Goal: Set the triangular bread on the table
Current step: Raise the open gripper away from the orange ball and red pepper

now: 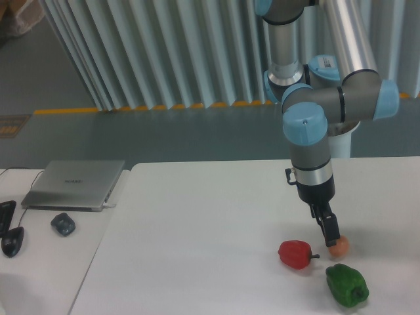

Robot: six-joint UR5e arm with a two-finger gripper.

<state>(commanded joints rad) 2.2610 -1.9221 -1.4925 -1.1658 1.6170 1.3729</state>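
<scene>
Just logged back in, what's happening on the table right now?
The arm's hand is well above the large white table, which holds a small round tan-orange ball. Whether its fingers are open or closed cannot be told. A red pepper lies just left of the ball and a green pepper nearer the front edge. No orange-yellow wedge-shaped bread is visible. A grey laptop sits on the side desk.

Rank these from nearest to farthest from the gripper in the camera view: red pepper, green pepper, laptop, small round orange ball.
1. Small round orange ball, right by the gripper tip in the view.
2. Red pepper, on the ball's laptop side.
3. Green pepper, nearer the table's front edge.
4. Laptop, far off on the side desk.
</scene>
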